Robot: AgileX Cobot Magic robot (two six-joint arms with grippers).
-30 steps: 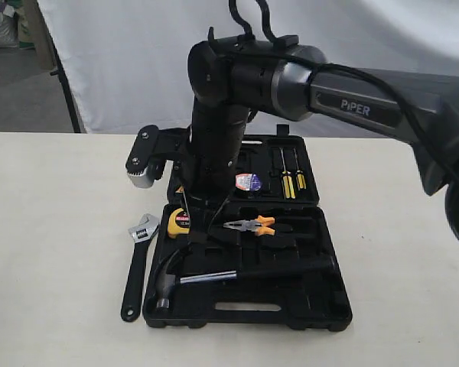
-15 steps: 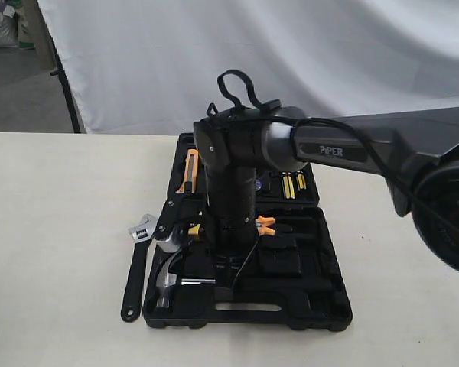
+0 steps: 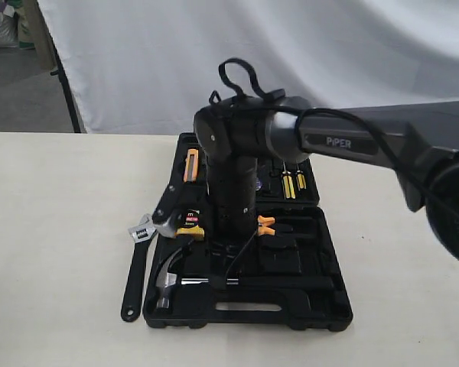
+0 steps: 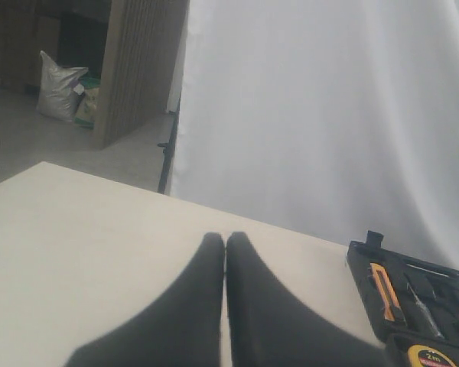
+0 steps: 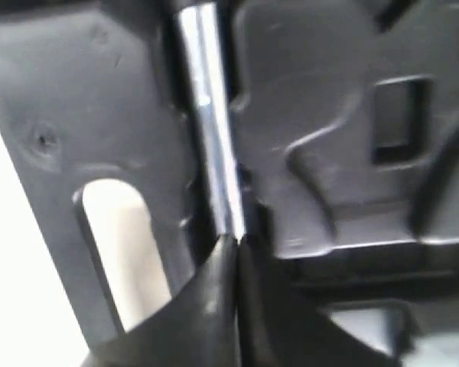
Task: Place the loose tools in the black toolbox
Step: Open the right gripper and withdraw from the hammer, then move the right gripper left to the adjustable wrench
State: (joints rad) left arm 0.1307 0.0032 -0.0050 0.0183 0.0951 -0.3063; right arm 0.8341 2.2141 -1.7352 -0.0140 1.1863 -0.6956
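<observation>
Over the black toolbox (image 3: 306, 306), my right fingers (image 5: 206, 306) have dropped and pressed together at the hammer (image 3: 168, 277), which lies in its near recess; left fingers (image 4: 191, 306) stay shut, away from it; the wrench (image 3: 134, 271) waits on the counter (image 3: 53, 229), left.

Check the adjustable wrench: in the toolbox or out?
Out. The adjustable wrench lies flat on the table beside the black toolbox, outside its rim and in no recess.

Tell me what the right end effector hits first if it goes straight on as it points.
The steel shaft of the hammer, lying in the black toolbox. The right end effector points right at it, tips shut and seemingly almost touching, though depth is unclear.
</observation>
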